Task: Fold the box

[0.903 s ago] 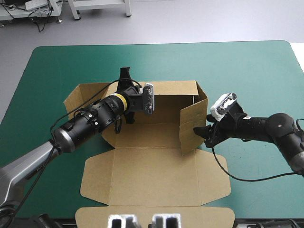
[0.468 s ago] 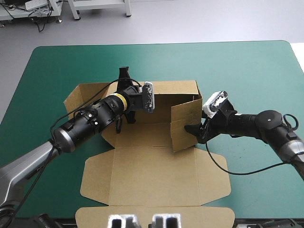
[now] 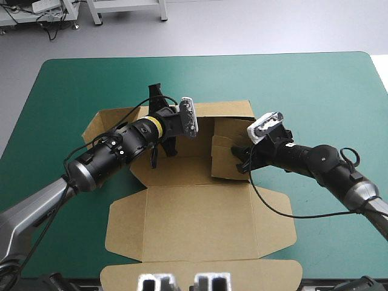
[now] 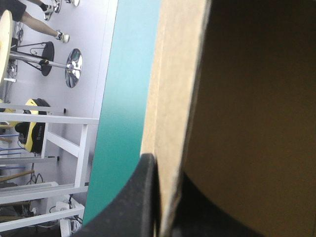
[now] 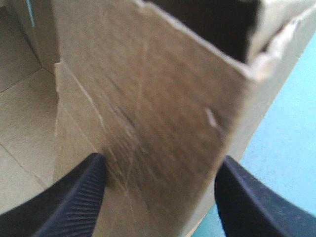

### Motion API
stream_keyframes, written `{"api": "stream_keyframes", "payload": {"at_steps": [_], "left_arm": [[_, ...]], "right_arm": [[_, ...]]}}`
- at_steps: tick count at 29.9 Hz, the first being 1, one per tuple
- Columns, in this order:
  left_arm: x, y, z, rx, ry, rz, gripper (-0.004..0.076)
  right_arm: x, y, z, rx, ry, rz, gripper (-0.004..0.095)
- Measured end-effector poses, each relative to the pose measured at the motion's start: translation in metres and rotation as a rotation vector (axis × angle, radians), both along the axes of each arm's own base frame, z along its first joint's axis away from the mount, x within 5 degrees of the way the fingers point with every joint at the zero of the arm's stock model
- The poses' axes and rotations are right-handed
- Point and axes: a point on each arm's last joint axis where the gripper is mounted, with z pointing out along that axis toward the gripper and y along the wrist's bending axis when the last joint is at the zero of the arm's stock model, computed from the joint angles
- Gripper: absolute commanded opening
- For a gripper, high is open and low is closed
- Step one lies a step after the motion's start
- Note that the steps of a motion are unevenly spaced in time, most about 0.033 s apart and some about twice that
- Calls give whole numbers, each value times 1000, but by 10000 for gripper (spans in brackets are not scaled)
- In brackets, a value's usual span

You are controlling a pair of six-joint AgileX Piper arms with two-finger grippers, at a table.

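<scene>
The brown box [image 3: 194, 212] lies open on the teal-green cover, its back wall [image 3: 227, 111] raised. My left gripper [image 3: 163, 115] is shut on the top edge of that wall. In the left wrist view the board edge [image 4: 173, 98] runs between the two black fingers [image 4: 143, 197], at the left gripper [image 4: 165, 165]. The right side flap [image 3: 225, 157] stands turned inward over the base. My right gripper [image 3: 241, 159] presses on its outer face. It is open in the right wrist view, the right gripper [image 5: 160, 160] spread across the flap [image 5: 148, 89].
The lid panel and its side flaps [image 3: 124, 227] lie flat toward the near edge, with a front strip [image 3: 200, 271] at the table's edge. A left flap [image 3: 100, 124] slopes outward. Bare cover [image 3: 315, 91] lies to the right and beyond the box.
My right gripper has moved left, pushing the right side flap further in over the base. The left gripper kept its hold on the back wall and barely shifted.
</scene>
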Motion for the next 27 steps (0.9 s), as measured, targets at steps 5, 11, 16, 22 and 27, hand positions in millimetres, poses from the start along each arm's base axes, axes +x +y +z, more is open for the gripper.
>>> {"api": "stream_keyframes", "payload": {"at_steps": [5,11,16,22,27], "left_arm": [[0,0,2,-8,15,12,-9],[0,0,3,-10,27,19,-9],[0,1,3,-8,28,20,-9],[-1,1,3,-5,31,24,-10],[-1,1,3,-6,30,24,-9]], "right_arm": [[2,-2,0,-12,9,-45,28],[3,-3,1,-20,14,-66,-20],[4,-2,5,-27,9,-52,-19],[6,-1,10,-43,8,-29,-19],[6,-2,10,-57,19,-30,-20]]}}
